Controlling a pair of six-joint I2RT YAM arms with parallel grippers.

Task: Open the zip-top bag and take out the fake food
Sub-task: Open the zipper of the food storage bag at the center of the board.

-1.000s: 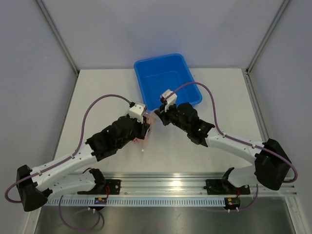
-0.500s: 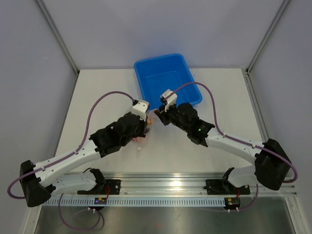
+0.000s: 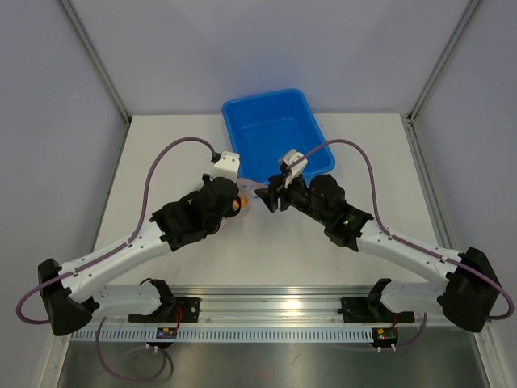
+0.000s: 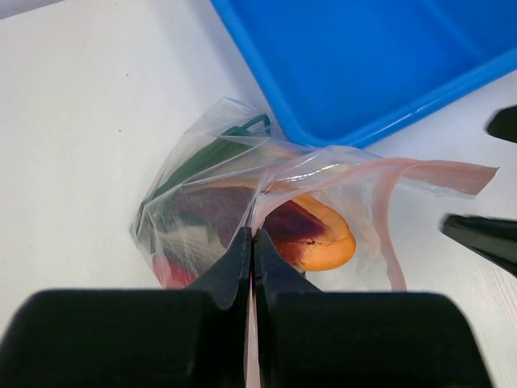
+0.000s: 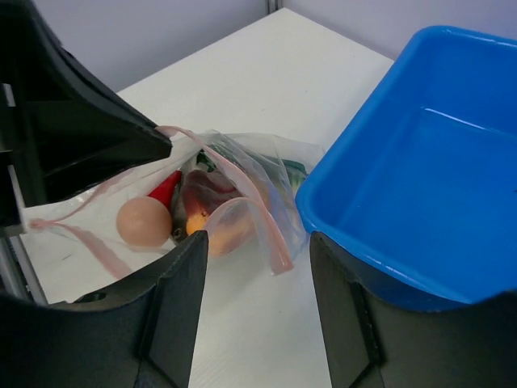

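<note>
The zip-top bag (image 4: 202, 182) lies on the white table beside the blue tub, its mouth gaping and its pinkish zip strip (image 5: 266, 230) hanging loose. Inside lies the fake food: an orange slice (image 4: 323, 246), a pale egg (image 5: 144, 221), a red chilli (image 5: 166, 187) and green pieces (image 4: 214, 149). My left gripper (image 4: 252, 242) is shut on the bag's near film edge. My right gripper (image 5: 258, 271) is open just short of the bag's mouth, with the bag's zip strip in view between its fingers. From above, the bag (image 3: 249, 194) is mostly hidden between the left gripper (image 3: 235, 202) and the right gripper (image 3: 265, 199).
The blue tub (image 3: 279, 133) stands empty just behind the bag, its near corner almost touching the bag. The tub's wall (image 5: 363, 234) is close to my right gripper's right finger. Grey walls enclose the table on three sides.
My right gripper has opened, let go of the bag's mouth and drawn back to the right. My left gripper has shut on the bag and shifted slightly toward the tub.
</note>
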